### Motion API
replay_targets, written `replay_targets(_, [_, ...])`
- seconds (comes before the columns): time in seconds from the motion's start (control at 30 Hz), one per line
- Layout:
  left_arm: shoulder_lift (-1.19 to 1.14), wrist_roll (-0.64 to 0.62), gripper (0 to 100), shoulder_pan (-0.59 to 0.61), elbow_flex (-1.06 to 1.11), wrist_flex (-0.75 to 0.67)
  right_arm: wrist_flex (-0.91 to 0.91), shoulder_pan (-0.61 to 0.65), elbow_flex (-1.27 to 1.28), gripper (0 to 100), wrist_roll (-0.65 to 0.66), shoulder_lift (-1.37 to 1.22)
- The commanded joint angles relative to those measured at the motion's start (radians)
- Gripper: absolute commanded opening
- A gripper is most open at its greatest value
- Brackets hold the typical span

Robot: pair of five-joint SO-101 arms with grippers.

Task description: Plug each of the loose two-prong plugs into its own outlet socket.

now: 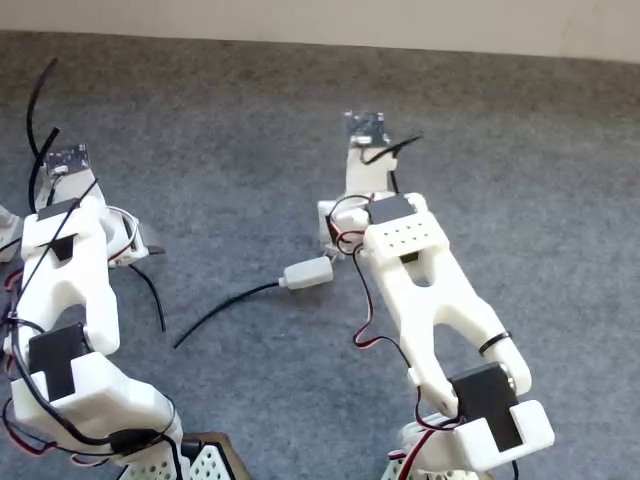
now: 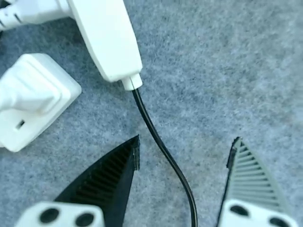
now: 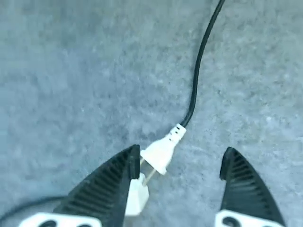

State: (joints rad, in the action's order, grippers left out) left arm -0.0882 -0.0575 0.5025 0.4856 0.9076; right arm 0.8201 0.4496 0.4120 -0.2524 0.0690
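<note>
A white two-prong plug is seen lying on the grey surface, near its middle, prongs turned toward the right gripper. That gripper is held spread wide with nothing pinched, and the plug is still well below one of its fingers. A black cable is trailed away from the plug. A small white piece is half hidden under that finger (what it is cannot be told). At the surface's left edge, the left gripper is likewise held spread, and a black cord is run between its tips from a long white housing. Just beside the housing lies a white block with a slot.
</note>
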Motion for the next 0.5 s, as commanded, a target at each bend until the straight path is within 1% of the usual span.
replay_targets(0.0, [0.005,-0.002,31,-0.019,-0.004,-0.011,-0.084,0.008,0.001,25.9,-0.058,0.004])
replay_targets(0.07, [0.005,-0.002,31,-0.019,-0.004,-0.011,-0.130,0.010,0.015,25.9,-0.058,-0.021])
replay_targets(0.17, [0.005,-0.002,31,-0.019,-0.004,-0.011,-0.156,0.013,0.005,25.9,-0.058,-0.137])
replay_targets(0.3, [0.004,-0.002,31,-0.024,-0.004,-0.011,-0.113,0.013,-0.122,25.9,-0.058,-0.298])
replay_targets(0.47, [0.004,-0.002,31,-0.025,-0.002,-0.011,-0.068,0.013,-0.229,25.5,-0.058,-0.386])
